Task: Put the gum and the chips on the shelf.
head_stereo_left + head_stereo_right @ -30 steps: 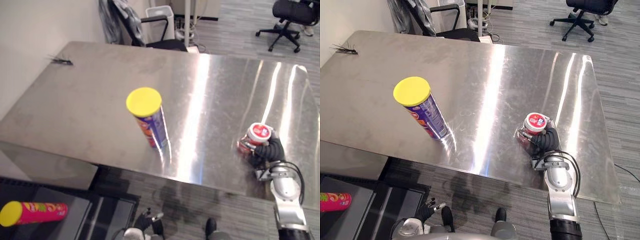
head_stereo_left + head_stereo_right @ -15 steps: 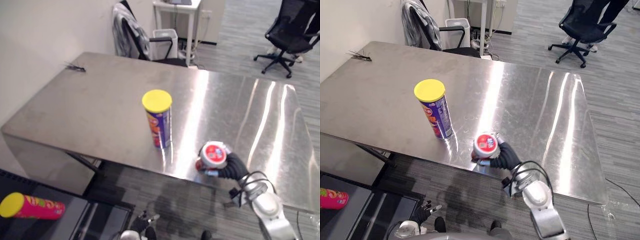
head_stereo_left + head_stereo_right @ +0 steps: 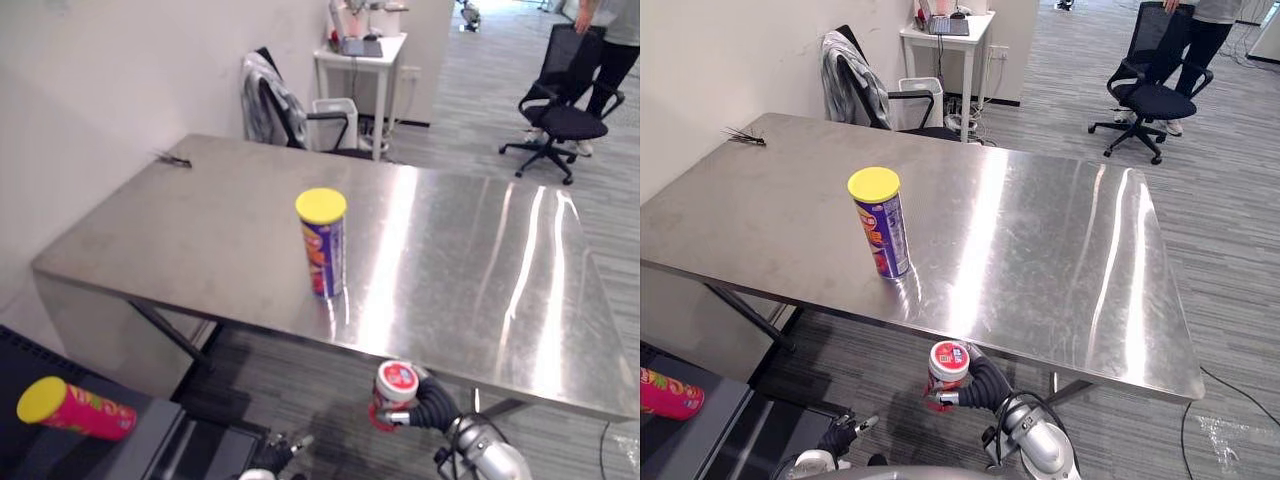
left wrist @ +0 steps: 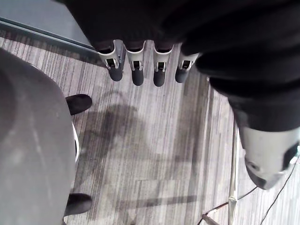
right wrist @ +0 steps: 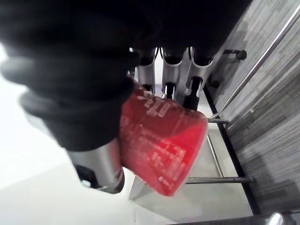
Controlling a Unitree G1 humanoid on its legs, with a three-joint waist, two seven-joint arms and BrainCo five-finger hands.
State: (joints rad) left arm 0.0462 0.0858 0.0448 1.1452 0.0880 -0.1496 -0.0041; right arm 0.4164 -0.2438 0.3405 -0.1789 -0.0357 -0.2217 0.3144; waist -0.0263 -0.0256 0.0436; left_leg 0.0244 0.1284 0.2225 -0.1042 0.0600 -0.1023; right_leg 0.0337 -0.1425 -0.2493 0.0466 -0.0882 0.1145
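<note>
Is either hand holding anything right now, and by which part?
The right hand holds the red gum tub by its side wall, fingers and thumb curled round it, lid up. The left hand holds nothing, fingers straight.

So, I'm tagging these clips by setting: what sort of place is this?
Most likely an office or lab workspace: a large steel table, a black swivel chair on striped grey flooring, and a small white desk.

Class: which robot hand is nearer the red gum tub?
Right. The right robot hand is curled round the gum tub; the left robot hand hangs open, well apart from it, over the floor.
</note>
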